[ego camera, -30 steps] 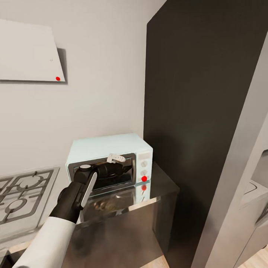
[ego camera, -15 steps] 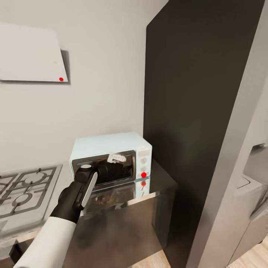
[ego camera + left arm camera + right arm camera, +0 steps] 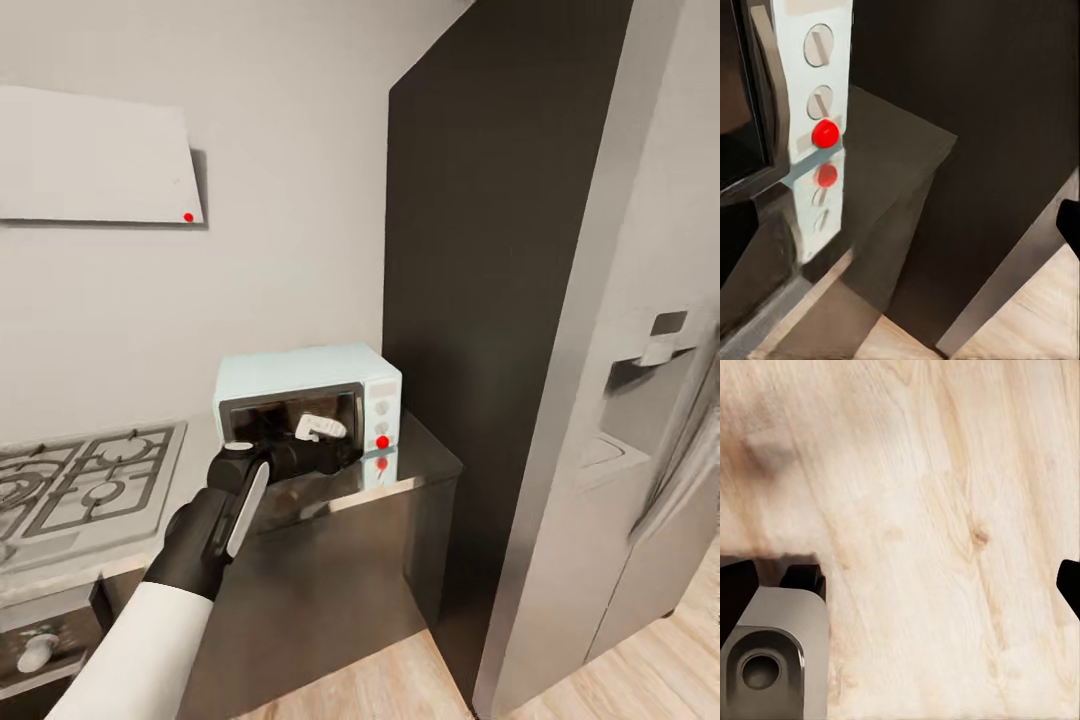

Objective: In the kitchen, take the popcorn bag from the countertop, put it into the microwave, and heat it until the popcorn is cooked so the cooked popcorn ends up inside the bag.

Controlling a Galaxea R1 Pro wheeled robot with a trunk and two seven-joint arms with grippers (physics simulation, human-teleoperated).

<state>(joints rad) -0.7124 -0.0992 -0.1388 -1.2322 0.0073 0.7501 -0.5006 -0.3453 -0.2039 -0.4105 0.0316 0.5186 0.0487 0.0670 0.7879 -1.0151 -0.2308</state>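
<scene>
On the grey countertop (image 3: 420,462), against the dark side of the tall fridge, the pale mint microwave (image 3: 300,372) stands with its door facing the robot. The left gripper (image 3: 318,430) sits in front of the closed microwave door, just left of the white control panel with its two knobs (image 3: 817,45) and red button (image 3: 825,133). Its opening width and contents cannot be determined from these views. The popcorn bag is not identifiable; whether it lies inside the cavity cannot be told. The right wrist view faces the wood plank floor (image 3: 945,510); that gripper's state is likewise undetermined. The gas hob (image 3: 90,480) lies left of the microwave.

Risk: the wrist is close to the door frame; a sideways move could strike the frame or shift the microwave.
</scene>
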